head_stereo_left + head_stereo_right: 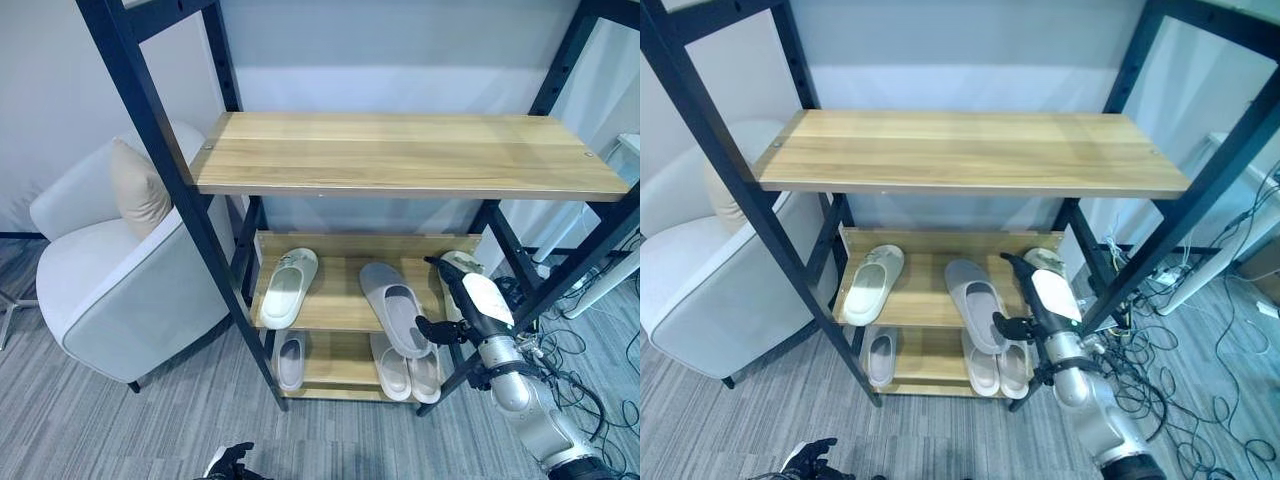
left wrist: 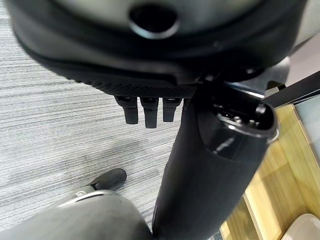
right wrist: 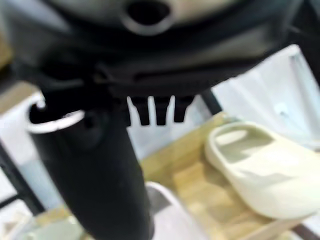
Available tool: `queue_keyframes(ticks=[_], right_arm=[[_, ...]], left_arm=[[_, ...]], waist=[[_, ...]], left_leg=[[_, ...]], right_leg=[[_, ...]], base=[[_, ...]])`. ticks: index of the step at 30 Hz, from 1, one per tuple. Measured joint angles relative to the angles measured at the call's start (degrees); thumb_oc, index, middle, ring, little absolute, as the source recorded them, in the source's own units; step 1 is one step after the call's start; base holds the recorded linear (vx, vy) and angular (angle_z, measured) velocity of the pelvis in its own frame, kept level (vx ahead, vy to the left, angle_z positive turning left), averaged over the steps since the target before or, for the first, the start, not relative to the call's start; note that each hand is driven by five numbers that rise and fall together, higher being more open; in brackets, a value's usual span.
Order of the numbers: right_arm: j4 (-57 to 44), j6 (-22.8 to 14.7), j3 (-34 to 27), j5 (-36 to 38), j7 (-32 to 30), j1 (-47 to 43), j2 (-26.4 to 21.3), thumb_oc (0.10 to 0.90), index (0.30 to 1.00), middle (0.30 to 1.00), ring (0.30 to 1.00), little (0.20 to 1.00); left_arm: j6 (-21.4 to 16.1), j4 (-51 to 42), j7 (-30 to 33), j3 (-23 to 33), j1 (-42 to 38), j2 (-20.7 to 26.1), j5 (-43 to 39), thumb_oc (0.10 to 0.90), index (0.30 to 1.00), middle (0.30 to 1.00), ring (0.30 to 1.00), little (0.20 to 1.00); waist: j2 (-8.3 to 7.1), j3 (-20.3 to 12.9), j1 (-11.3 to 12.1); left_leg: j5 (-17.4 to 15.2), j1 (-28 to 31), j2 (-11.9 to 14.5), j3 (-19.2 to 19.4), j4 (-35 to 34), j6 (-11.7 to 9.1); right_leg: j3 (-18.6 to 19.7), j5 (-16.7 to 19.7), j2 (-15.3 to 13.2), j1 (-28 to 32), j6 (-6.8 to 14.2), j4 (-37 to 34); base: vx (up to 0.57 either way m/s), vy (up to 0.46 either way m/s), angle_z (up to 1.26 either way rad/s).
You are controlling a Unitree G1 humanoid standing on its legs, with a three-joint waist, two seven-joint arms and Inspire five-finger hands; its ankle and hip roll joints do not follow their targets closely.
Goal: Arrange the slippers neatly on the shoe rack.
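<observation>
Right robot hand [image 1: 455, 300] at the shoe rack's [image 1: 400, 155] middle shelf.
Fingers straight beside the grey slipper [image 1: 395, 305]; cream slipper [image 1: 288, 285] left, pairs below. Armchair [image 1: 110, 280], grey carpet [image 1: 120, 420].

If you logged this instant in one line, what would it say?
right hand: open, at grey slipper | middle shelf: cream slipper left | left hand: low, idle
</observation>
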Motion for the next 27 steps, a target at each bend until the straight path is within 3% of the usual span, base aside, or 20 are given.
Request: queue_keyframes(ticks=[18,19,21,27], right_arm=[[8.86,3.05,5.54,-1.17,-2.66,-8.42,0.16,0.8,0.9,0.9,0.9,0.9],[10.42,3.16,6.29,-1.14,-2.7,-9.77,0.22,0.59,0.585,0.585,0.585,0.585],[11.96,3.41,6.71,-1.13,-2.77,-10.82,0.51,0.4,0.3,0.3,0.3,0.3],[15.38,4.12,7.29,0.27,-2.81,-12.85,1.41,0.4,0.3,0.3,0.3,0.3]], left_arm=[[-0.35,-0.65,0.2,-0.3,-0.24,-0.19,-0.24,0.8,0.9,0.9,0.9,0.9],[-0.35,-0.63,0.25,-0.33,-0.29,-0.19,-0.24,0.8,0.9,0.9,0.9,0.9],[-0.39,-0.7,0.3,-0.34,-0.26,-0.19,-0.29,0.8,0.9,0.9,0.9,0.9],[-0.38,-1.04,0.36,-0.5,-0.26,-0.19,-0.85,0.8,0.9,0.9,0.9,0.9]], waist=[[0.72,1.24,1.78],[0.72,1.24,1.69],[0.72,1.24,2.0],[0.72,1.24,2.91]], left_leg=[[0.09,-0.67,-0.01,-1.55,0.1,-0.12],[0.09,-0.67,-0.02,-1.56,0.1,-0.12],[0.09,-0.7,-0.01,-1.65,0.1,-0.12],[0.09,-0.74,-0.02,-1.8,0.1,-0.12]], right_leg=[[-1.56,-0.43,0.01,0.15,0.53,0.0],[-1.56,-0.43,0.02,0.15,0.53,0.0],[-1.62,-0.45,0.03,0.16,0.54,0.0],[-1.68,-0.46,0.03,0.18,0.53,0.0]], base=[[0.02,-0.004,0.04],[0.0,0.0,0.0],[0.0,0.0,0.0],[0.0,0.0,0.0]])
